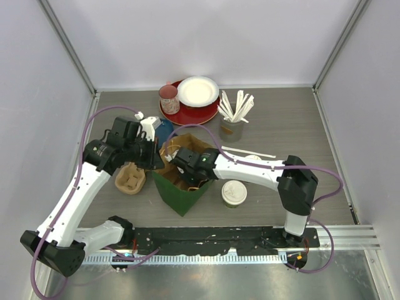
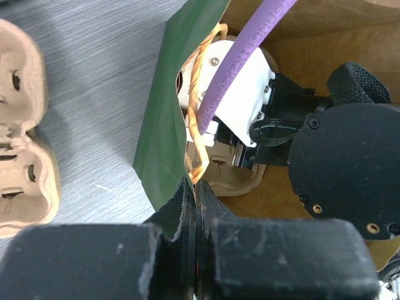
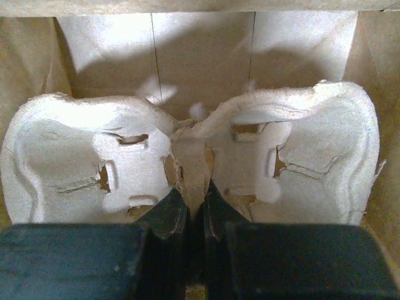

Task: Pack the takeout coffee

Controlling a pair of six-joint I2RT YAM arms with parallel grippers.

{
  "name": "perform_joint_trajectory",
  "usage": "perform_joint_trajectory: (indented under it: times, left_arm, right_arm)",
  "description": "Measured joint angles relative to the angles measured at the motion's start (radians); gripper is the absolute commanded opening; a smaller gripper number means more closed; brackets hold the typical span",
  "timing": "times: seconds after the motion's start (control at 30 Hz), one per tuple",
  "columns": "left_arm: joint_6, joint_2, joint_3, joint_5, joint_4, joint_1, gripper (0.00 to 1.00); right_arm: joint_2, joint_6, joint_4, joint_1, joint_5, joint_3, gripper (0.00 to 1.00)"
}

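The green paper bag stands open in the middle of the table. The left gripper has its fingers pressed tight together on the bag's near left edge, right where the orange twine handle comes down.

The right gripper is down inside the bag. Its fingers are nearly together, pinching the raised middle ridge of a cardboard cup tray. The tray lies among the brown inner walls, and both of its cup wells have nothing in them (the wrist view shows each well plainly).

The coffee cup is outside the bag. It stands upright on the table just to the bag's right, in front of the right forearm, with its white lid on. Neither gripper touches it.

A second cardboard tray lies on the table just left of the bag. At the back sits a red plate with a white plate on it and a pink cup at its left side. To their right, a holder of white paper-wrapped straws stands on the table.
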Motion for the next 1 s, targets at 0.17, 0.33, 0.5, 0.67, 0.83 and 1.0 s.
perform_joint_trajectory:
  times: [0.17,0.33,0.5,0.67,0.83,1.0]
  left_arm:
    - [0.004,0.000,-0.001,-0.037,-0.008,-0.001,0.00]
    - [0.028,0.000,0.000,-0.068,-0.011,-0.004,0.00]
    - [0.046,0.000,0.001,-0.097,-0.010,-0.010,0.00]
    - [0.051,-0.001,0.001,-0.082,-0.008,-0.011,0.00]
    - [0.051,-0.009,0.001,-0.064,-0.003,-0.012,0.00]
    - [0.061,-0.014,0.001,-0.069,-0.002,-0.032,0.00]
  right_arm:
    - [0.059,0.001,-0.042,0.000,-0.011,0.065,0.02]
    - [0.089,0.018,-0.107,0.005,-0.005,0.095,0.03]
    - [0.122,0.027,-0.181,0.020,0.017,0.095,0.05]
    - [0.126,0.033,-0.235,0.032,0.021,0.110,0.08]
    - [0.128,0.033,-0.223,0.032,0.025,0.113,0.16]
    - [0.142,0.035,-0.195,0.034,0.030,0.113,0.38]
